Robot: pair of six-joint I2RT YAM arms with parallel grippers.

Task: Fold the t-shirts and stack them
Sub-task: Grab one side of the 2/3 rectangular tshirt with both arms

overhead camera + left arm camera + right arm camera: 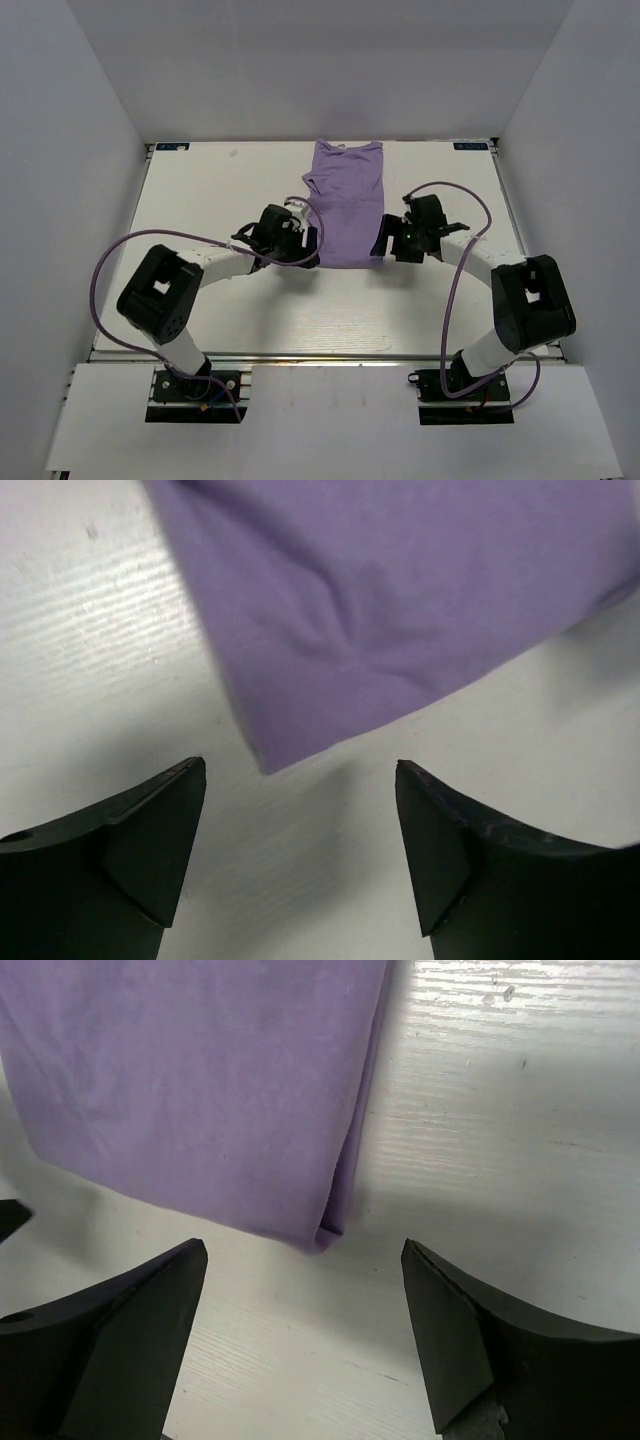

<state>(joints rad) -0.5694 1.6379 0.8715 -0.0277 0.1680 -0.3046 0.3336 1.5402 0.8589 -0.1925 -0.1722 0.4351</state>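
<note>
A lavender t-shirt (346,200) lies flat on the white table, folded into a long strip with its neck at the far edge. My left gripper (312,247) is open and empty just off the strip's near left corner (268,762). My right gripper (384,245) is open and empty just off the near right corner (325,1240), where the folded layers show. Neither gripper touches the cloth.
The white table (200,200) sits between grey walls on three sides. Purple cables (110,265) loop off both arms. The table's near edge runs along a metal rail (330,357).
</note>
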